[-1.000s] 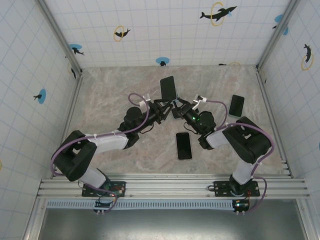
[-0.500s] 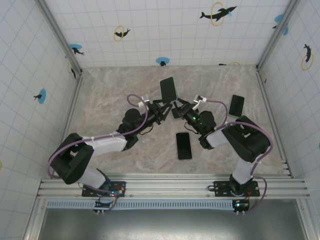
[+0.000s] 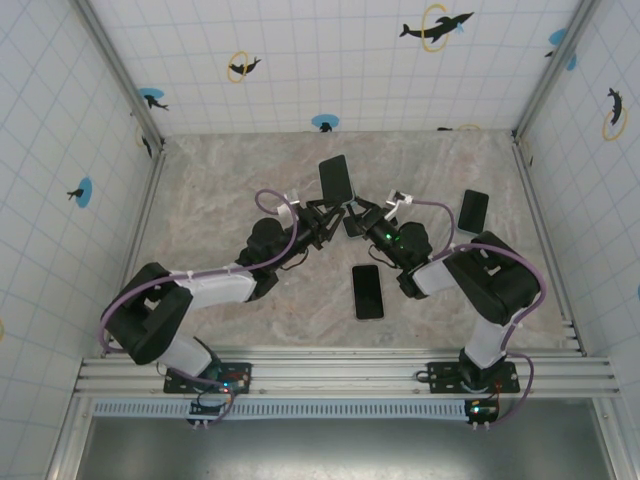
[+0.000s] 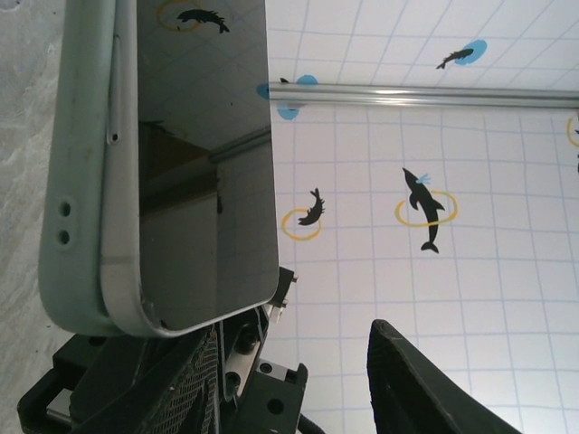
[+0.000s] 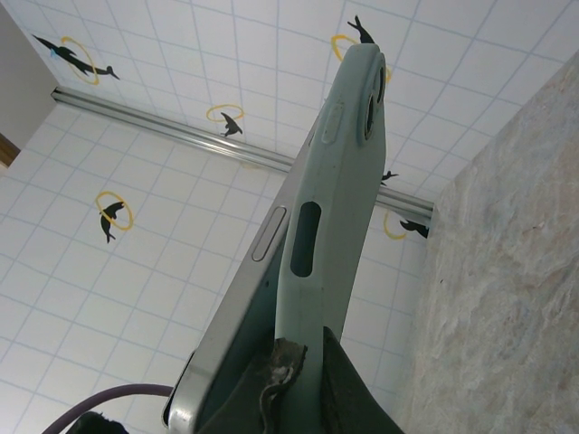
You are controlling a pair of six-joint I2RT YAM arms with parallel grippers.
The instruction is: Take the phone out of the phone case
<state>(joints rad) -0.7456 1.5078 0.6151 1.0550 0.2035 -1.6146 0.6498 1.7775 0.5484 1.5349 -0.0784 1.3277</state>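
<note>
Jaws on R gripper (image 5: 298, 362) clamp lower end of pale green silicone phone case (image 5: 339, 190), black glass-fronted phone (image 4: 204, 163) in it, upright at frame ctr above marble-look bench (image 3: 220, 180). L gripper (image 4: 294, 339) jaws apart, phone by one finger.

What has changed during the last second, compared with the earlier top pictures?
Very little. The left arm drew its wrist slightly toward the near edge. The left gripper stays open beside the phone. The right gripper stays shut on the phone case, held above the table. Nothing was taken or released.
</note>
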